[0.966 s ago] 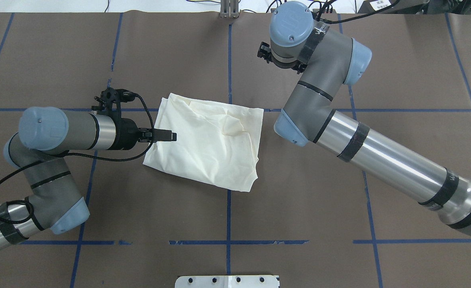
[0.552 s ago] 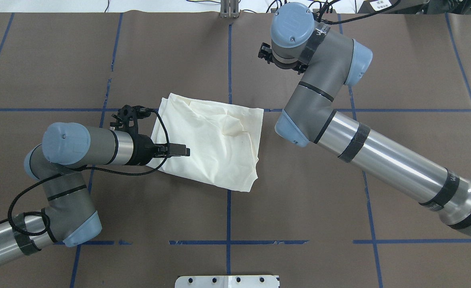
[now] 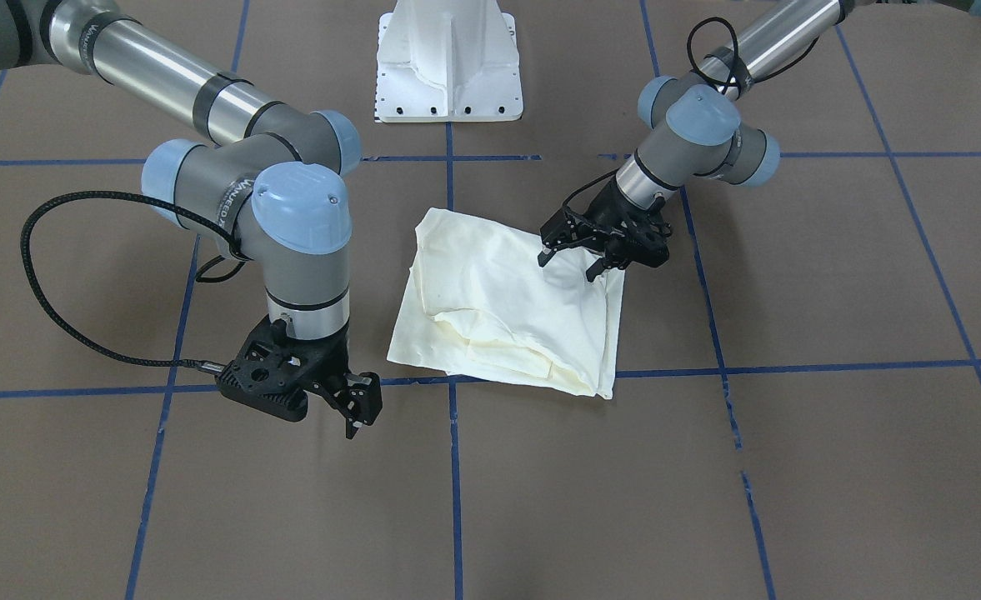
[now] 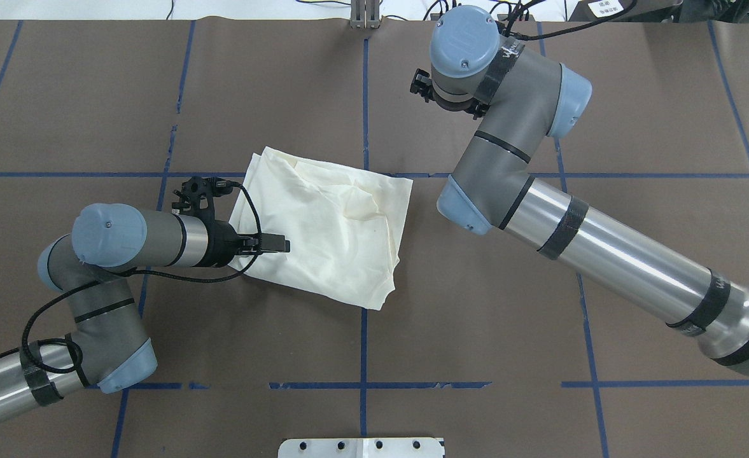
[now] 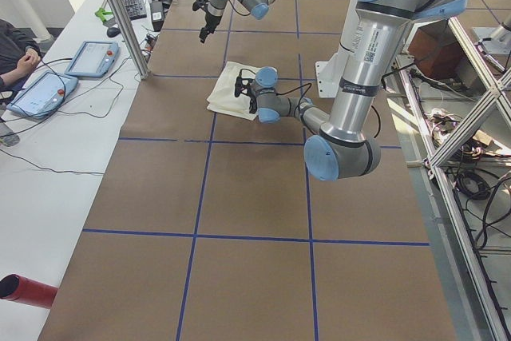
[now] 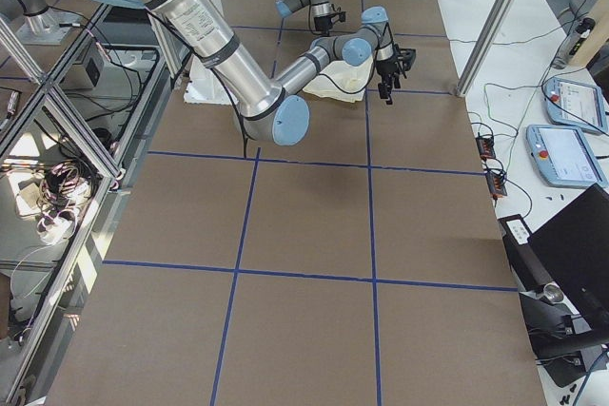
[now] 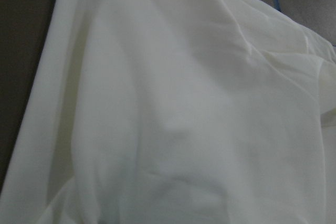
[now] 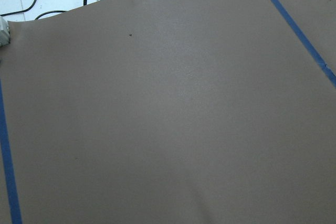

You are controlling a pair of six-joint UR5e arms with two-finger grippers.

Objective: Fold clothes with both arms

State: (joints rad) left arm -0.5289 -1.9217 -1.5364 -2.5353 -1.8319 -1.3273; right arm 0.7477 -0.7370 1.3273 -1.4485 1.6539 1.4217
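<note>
You see the cream shirt [image 4: 323,235] lying around the middle of the bench [image 4: 476,331], folded to a rough packet with 4 sides and turned a little askew; most of it lies on the robot's left of the middle blue tape line [image 4: 363,343], and 2 corners cross that line; a wrinkled fold sits on its top layer, toward the far edge of the bench. The left gripper [image 3: 571,267] leans low over the shirt's edge on the robot's left side; its jaws stand apart, the tips down at the cloth, and the left wrist view is filled with cream cloth; whether a fold is caught between them I cannot tell. The right gripper [image 3: 359,417] points down over bare bench near the shirt's far corner on the robot's right, apart from the cloth; its fingers overlap from this angle, so I cannot tell whether they are parted or pressed together. The white base plate [image 3: 448,58] stands at the robot's edge of the bench, well apart from the shirt.
</note>
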